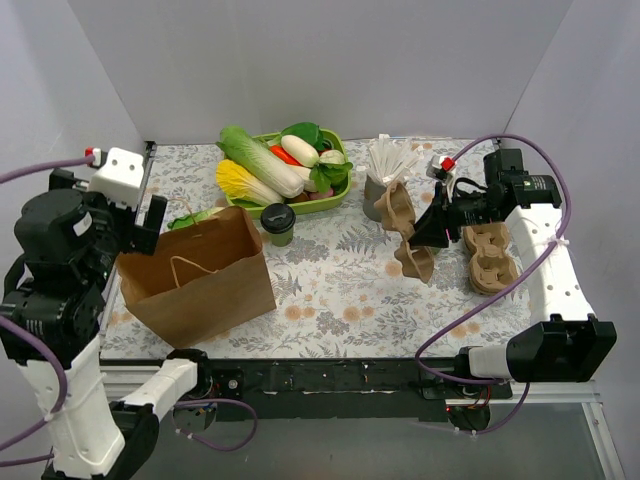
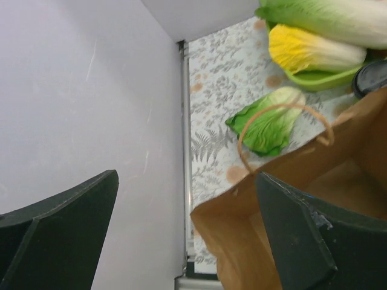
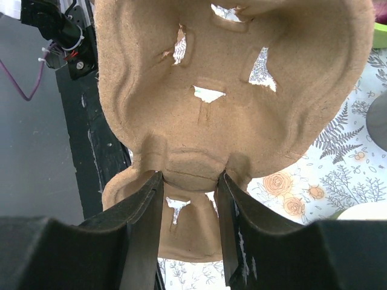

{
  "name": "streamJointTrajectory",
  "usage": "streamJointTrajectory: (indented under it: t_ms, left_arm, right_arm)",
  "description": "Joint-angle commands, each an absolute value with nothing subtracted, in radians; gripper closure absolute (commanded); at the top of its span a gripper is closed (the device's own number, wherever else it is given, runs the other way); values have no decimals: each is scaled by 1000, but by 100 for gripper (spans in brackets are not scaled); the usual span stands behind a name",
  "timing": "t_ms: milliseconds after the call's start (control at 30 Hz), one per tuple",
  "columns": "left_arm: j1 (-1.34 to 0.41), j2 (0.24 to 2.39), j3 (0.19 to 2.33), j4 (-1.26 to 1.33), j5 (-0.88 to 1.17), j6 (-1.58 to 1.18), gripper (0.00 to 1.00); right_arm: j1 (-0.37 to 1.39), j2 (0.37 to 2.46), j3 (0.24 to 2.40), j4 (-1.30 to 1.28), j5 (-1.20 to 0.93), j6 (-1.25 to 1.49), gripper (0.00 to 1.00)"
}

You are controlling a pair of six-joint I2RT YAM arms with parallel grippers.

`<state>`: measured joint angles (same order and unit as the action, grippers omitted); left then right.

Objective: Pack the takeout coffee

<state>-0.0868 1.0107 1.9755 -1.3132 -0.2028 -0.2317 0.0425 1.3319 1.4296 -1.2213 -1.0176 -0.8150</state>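
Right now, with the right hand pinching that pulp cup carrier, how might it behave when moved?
The cup carrier looks like thin moulded pulp with cut-outs, so probably light and slightly flexible. The right hand pinches only its narrow waist, so it could pivot. Its matte fibre surface likely resists slipping.

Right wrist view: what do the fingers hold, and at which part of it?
A brown pulp cup carrier, pinched at the narrow neck between two of its cup pockets by the fingers of the right gripper.
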Motion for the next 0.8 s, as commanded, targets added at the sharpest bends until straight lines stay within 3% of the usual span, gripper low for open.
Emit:
streamJointTrajectory:
  t_ms: [0, 267, 467, 600, 633, 767]
  left_arm:
    - [-83, 904, 1803, -1385, -296, -149, 2]
    - [-83, 861, 1528, -1384, -186, -143, 2]
    - [-83, 998, 1453, -1322, -132, -134, 8]
    - [-83, 1069, 1509, -1304, -112, -89, 20]
    - [-83, 1084, 1523, -1322, -98, -80, 30]
    - [-83, 1141, 1601, -1382, -80, -58, 51]
  right_arm:
    - [51, 1305, 1417, -1180, -1081, -793, 99]
    - [58, 1302, 1401, -1167, -1097, -778, 99]
    - [66, 1296, 1404, -1161, -1092, -762, 99]
    - [69, 1278, 1387, -1135, -1086, -730, 99]
    - [68, 1267, 1373, -1121, -1085, -721, 99]
    - [71, 1253, 1358, -1118, -1075, -701, 99]
